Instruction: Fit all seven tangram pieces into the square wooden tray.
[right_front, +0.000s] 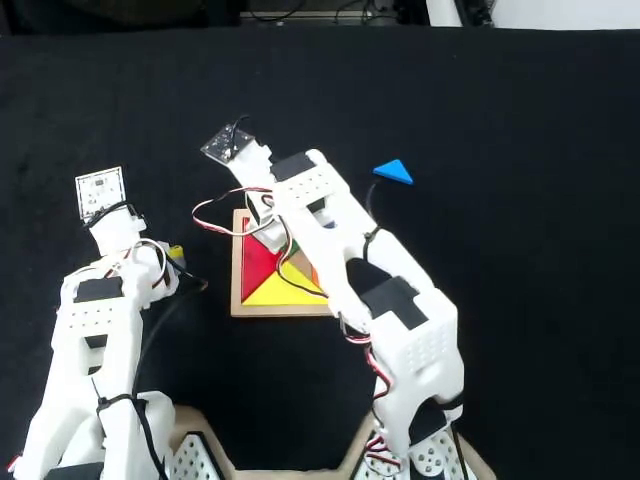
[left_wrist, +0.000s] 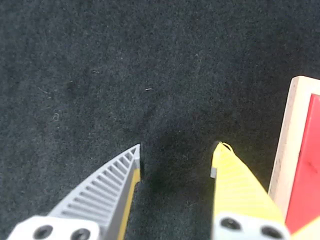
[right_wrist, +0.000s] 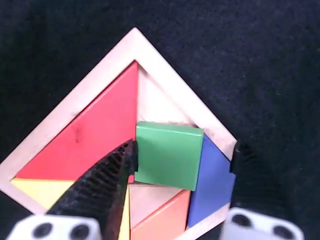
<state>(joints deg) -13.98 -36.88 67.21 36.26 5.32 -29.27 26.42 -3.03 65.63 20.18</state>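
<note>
My right gripper (right_wrist: 183, 154) has its jaws apart, straddling the green square (right_wrist: 169, 156) on the tray (right_wrist: 167, 67) — my left gripper (left_wrist: 177, 147) gapes too, over black cloth (left_wrist: 125, 75) left of the tray.

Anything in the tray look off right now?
Yes. The green square looks unseated in the tray, with bare wood showing on two sides of it. A blue triangle lies outside on the cloth.
</note>
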